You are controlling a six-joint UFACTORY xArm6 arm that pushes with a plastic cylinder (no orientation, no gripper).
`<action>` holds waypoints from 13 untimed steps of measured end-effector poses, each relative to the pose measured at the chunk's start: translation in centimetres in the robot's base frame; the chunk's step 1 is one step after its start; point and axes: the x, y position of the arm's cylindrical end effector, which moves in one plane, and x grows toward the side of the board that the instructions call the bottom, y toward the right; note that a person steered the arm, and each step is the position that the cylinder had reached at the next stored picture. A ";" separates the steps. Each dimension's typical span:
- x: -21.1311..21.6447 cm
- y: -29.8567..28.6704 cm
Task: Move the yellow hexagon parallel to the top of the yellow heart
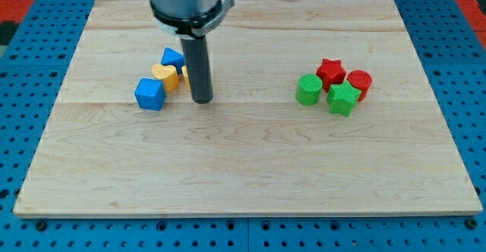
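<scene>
The yellow heart (164,76) lies at the left of the wooden board. The yellow hexagon (184,75) sits right of the heart, mostly hidden behind my rod; only a sliver shows. A blue block (173,57) lies above the heart and a blue cube (149,94) lies below-left of it. My tip (201,99) rests on the board just right of and below the hexagon, close to it or touching it.
A cluster stands at the right: a red star (330,70), a red cylinder (359,82), a green cylinder (308,89) and a green star (343,98). The wooden board (243,168) sits on a blue pegboard surface.
</scene>
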 end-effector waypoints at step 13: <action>-19.6 -5.2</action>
